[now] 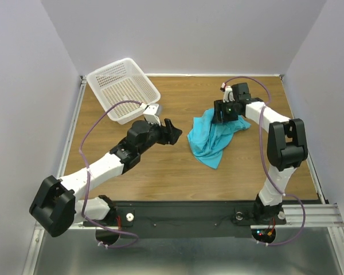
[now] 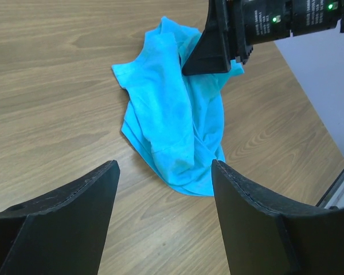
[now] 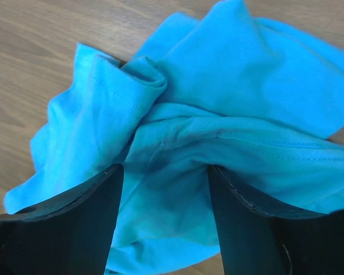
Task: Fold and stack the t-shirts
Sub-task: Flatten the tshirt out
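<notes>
While left jaws and right jaws both gape, the crumpled t-shirt [image 1: 209, 140] lies far-to-near, pointed end nearward.

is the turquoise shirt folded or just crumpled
Crumpled. The t-shirt lies in a loose, wrinkled heap on the table, layers bunched unevenly; the open right hand is over it.

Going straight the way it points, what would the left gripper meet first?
Probably the shirt, near its closest edge, framed between the left gripper's open fingers. Depth is unclear; it might touch the table just short of it.

One shirt [image 1: 213, 140], one basket [image 1: 123, 89], two arms [image 1: 112, 163]
</notes>
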`<state>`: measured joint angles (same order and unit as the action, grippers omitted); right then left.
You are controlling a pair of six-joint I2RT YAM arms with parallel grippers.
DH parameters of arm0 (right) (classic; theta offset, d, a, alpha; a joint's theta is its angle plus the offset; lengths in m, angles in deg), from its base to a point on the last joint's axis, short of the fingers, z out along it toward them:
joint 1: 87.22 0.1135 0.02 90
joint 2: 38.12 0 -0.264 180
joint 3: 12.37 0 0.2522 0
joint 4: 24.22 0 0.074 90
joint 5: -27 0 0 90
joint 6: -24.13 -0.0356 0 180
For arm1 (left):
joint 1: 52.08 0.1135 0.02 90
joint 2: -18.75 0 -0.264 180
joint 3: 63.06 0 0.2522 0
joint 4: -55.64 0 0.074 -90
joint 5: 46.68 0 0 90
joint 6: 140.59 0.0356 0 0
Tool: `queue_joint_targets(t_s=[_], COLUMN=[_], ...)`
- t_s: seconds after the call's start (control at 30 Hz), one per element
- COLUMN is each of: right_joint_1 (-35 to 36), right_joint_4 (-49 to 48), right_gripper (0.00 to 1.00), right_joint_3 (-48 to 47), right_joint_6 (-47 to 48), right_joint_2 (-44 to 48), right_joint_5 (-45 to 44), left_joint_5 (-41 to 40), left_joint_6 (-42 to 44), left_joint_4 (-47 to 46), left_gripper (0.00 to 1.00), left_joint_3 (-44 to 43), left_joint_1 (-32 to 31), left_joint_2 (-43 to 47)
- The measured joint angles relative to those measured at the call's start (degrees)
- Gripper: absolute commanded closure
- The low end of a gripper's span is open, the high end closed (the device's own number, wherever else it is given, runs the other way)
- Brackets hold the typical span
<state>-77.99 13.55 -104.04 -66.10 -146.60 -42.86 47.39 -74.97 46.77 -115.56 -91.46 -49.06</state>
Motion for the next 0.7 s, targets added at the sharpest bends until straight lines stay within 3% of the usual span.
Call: queue_joint_targets(t_s=[0.2, 0.53, 0.7], right_joint_1=[2.56, 4.24, 4.79], right_joint_4=[-0.02, -0.44, -0.44], right_gripper=[0.33, 0.34, 0.44], right_joint_3=[-0.26, -0.42, -2.01], right_joint_6=[2.4, 2.95, 2.54], right_joint_2=[0.48, 1.49, -1.11], right_joint_5=[-9.01, -10.14, -10.21], left_joint_5=[-0.94, -1.14, -1.16], left_joint_6=[0.07, 0.02, -0.13], left_joint_4=[0.79, 1.25, 1.29], left_gripper=[0.23, 0.23, 0.23], left_joint_3=[0.0, 0.0, 0.04], left_joint_1=[0.0, 0.0, 0.0], left_joint_2=[0.55, 0.59, 1.11])
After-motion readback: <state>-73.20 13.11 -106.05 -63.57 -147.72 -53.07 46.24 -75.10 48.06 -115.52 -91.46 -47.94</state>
